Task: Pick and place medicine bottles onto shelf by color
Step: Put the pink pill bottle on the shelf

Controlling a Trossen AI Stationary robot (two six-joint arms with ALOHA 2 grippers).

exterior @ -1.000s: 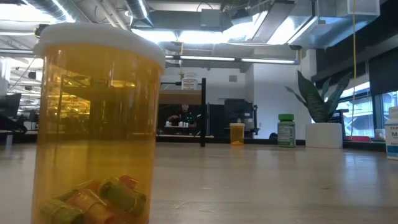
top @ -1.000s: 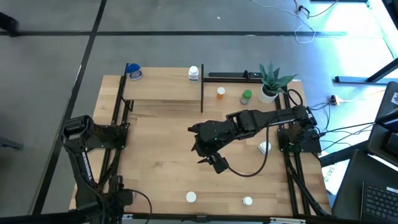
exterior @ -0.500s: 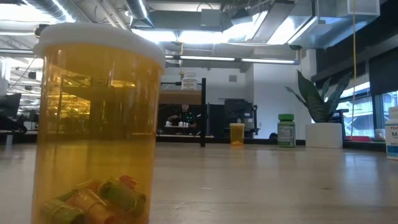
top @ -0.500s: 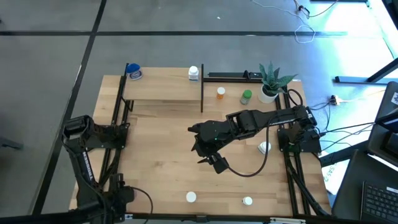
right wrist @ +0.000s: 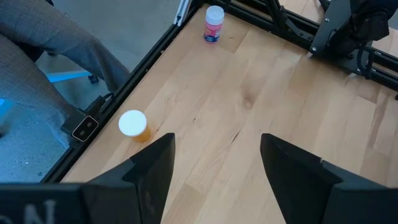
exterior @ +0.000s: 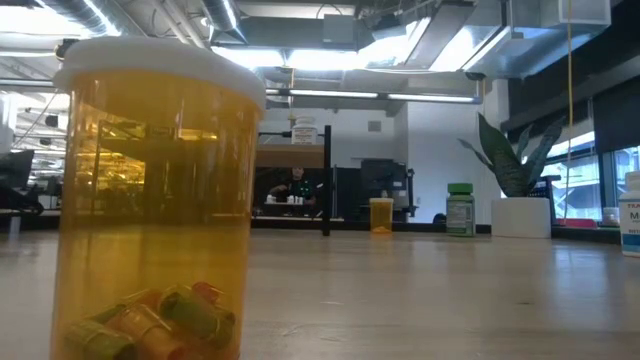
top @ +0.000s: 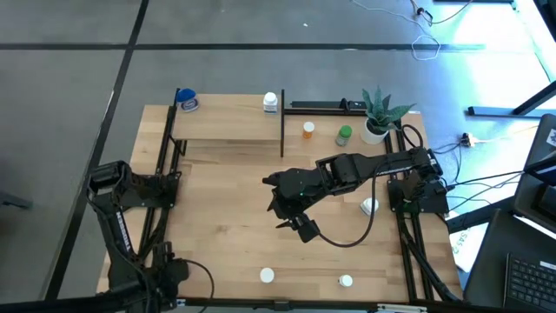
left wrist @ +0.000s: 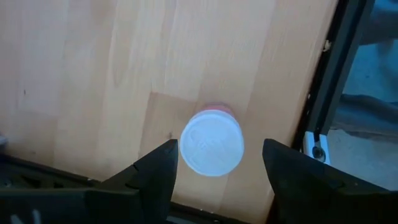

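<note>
The shelf stands at the table's far left and carries a blue bottle and a white bottle. An orange bottle and a green bottle stand to its right. My left gripper is open at the near left corner, above a pink bottle, one finger on each side of its white cap, apart from it. My right gripper hangs open over the table's middle, facing an orange bottle at the near edge.
A potted plant stands at the far right. A white-capped bottle sits near the right arm's base and another at the near edge. A person's trouser leg shows beyond the near edge. Bare wood lies between the arms.
</note>
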